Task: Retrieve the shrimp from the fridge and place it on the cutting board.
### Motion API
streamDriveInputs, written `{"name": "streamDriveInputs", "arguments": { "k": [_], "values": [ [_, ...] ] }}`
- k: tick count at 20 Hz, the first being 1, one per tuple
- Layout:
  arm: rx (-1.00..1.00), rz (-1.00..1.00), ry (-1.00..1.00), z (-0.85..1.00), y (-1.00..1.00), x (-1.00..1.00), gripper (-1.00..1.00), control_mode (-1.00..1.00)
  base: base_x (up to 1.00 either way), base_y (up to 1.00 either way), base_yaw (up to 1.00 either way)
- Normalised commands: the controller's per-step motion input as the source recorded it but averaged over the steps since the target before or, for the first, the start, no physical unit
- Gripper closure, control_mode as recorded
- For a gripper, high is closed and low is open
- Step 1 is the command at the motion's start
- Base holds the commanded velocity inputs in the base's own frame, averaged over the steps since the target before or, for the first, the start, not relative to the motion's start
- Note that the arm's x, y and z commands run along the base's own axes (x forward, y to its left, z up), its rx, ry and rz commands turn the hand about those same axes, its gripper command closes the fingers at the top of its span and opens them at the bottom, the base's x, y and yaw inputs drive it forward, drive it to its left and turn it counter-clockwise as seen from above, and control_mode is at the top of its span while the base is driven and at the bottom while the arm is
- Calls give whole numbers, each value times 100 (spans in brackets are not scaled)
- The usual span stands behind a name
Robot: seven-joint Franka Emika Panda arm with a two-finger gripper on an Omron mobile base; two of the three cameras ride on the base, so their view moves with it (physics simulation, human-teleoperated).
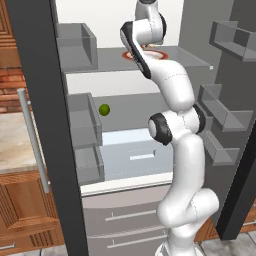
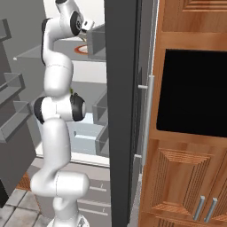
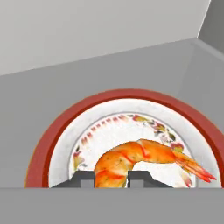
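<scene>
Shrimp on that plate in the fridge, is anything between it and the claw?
Nothing visible is. In the hand view the claw has its two tips shut on the thick end of the shrimp, which lies on the red-rimmed plate on the fridge shelf.

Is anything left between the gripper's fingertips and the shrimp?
Nothing: in the hand view the gripper is shut on the shrimp, its thick end between the fingertips, above the red-rimmed plate.
</scene>
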Motion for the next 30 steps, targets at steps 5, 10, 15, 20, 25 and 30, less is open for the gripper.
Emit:
{"name": "streamDriveInputs", "arguments": {
  "k": [5, 10, 15, 20, 25, 30],
  "values": [
    [-10, 5, 0, -93, -2, -95, 100, -100, 0, 0, 0],
    [-1, 5, 0, -75, -15, -100, 100, -100, 0, 0, 0],
    [-1, 2, 0, -93, -32, -100, 100, -100, 0, 0, 0],
    [-2, 3, 2, -100, -31, -100, 100, -100, 0, 0, 0],
    [2, 6, -57, -9, 0, -90, 100, -100, 0, 0, 0],
    [1, 0, -13, 0, 0, -16, 100, -100, 0, 0, 0]
  ]
}}
